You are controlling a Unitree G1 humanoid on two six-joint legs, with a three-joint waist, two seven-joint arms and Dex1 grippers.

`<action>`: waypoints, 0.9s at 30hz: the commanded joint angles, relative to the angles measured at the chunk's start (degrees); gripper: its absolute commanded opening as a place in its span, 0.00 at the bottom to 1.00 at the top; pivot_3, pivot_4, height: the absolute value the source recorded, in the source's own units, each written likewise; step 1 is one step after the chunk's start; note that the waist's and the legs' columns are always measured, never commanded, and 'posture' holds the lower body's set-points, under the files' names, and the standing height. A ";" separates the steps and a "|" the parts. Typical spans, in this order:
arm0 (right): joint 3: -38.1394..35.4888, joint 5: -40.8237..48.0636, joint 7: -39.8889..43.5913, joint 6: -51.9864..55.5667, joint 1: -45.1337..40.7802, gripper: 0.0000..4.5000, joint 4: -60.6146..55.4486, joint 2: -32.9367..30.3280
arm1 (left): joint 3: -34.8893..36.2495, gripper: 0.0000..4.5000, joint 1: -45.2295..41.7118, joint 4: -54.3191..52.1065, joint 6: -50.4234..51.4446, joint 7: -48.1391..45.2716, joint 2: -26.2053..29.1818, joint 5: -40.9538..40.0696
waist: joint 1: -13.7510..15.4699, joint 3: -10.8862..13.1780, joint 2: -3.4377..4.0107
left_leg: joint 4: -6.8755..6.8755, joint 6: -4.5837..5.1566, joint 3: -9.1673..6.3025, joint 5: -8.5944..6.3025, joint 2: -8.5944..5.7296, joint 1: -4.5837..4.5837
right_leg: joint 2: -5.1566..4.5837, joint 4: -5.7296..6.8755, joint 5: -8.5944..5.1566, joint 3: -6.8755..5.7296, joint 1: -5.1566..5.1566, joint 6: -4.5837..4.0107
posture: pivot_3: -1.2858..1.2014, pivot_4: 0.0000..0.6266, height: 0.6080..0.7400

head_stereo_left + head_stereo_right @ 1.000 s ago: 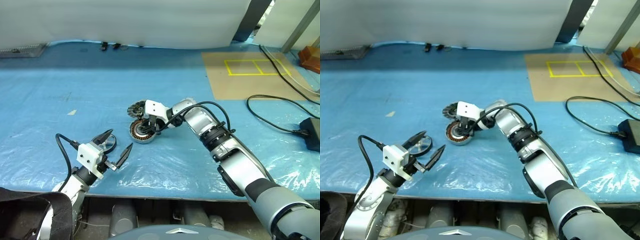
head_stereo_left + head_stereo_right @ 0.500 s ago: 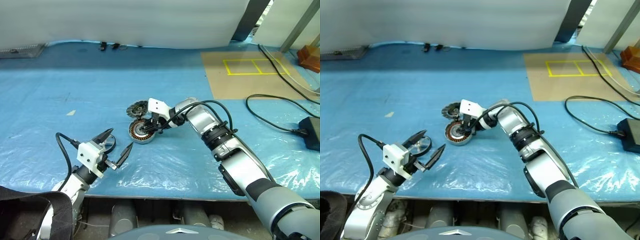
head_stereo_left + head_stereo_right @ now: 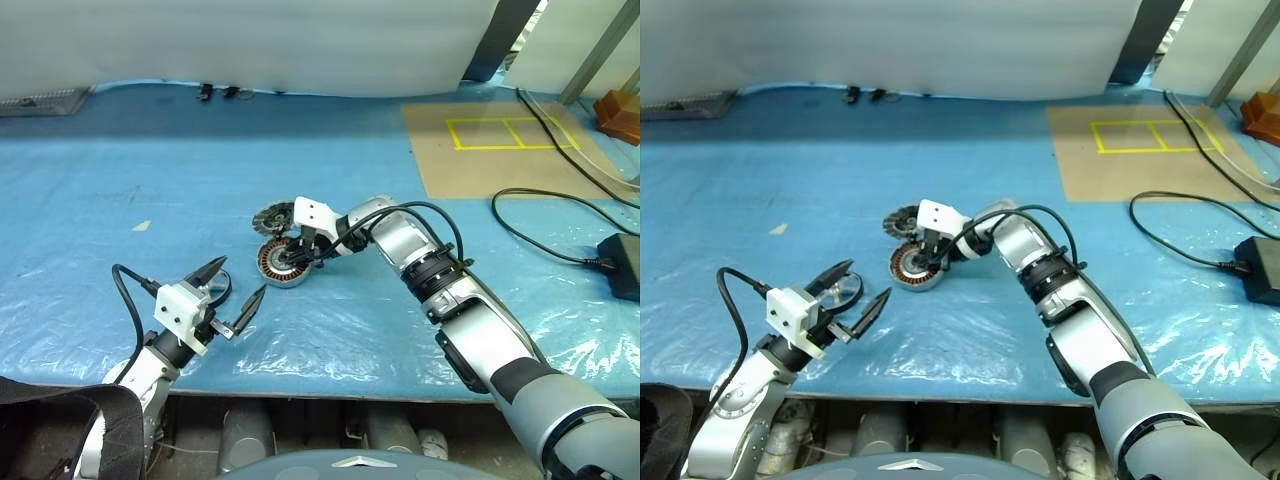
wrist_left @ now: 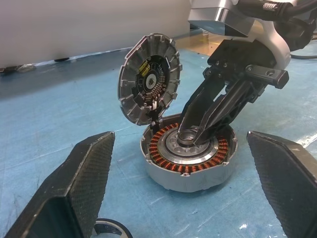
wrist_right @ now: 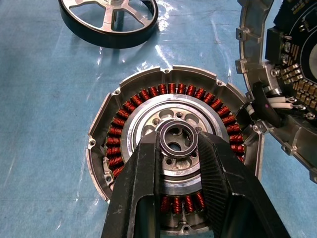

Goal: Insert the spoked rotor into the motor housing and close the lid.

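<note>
Your right gripper (image 5: 181,148) pinches a small dark ring (image 5: 177,137) over the hub of the housing (image 4: 188,161) on the blue sheet (image 3: 120,200). Its lid (image 4: 148,79) stands tilted open. Your left gripper (image 3: 228,298) gapes empty; the rotor (image 5: 108,20) seems to lie just behind it.

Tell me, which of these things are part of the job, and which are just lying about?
Job: motor housing, its hinged lid, spoked rotor, right gripper holding a small dark ring over the housing's hub.
Lying about: black cable, black box, brown mat with yellow tape, small dark bits at the back.
</note>
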 commanded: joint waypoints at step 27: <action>-4.67 5.56 0.10 5.12 1.03 0.54 -7.50 0.09 | 0.47 1.00 0.08 -0.57 -0.10 -0.07 0.54 0.03 | 0.05 0.00 0.00 | -0.01 0.00 0.00 0.00 0.00 -0.02 | 0.00 -0.03 0.00 0.00 0.00 0.00 | 0.52 0.24 1.00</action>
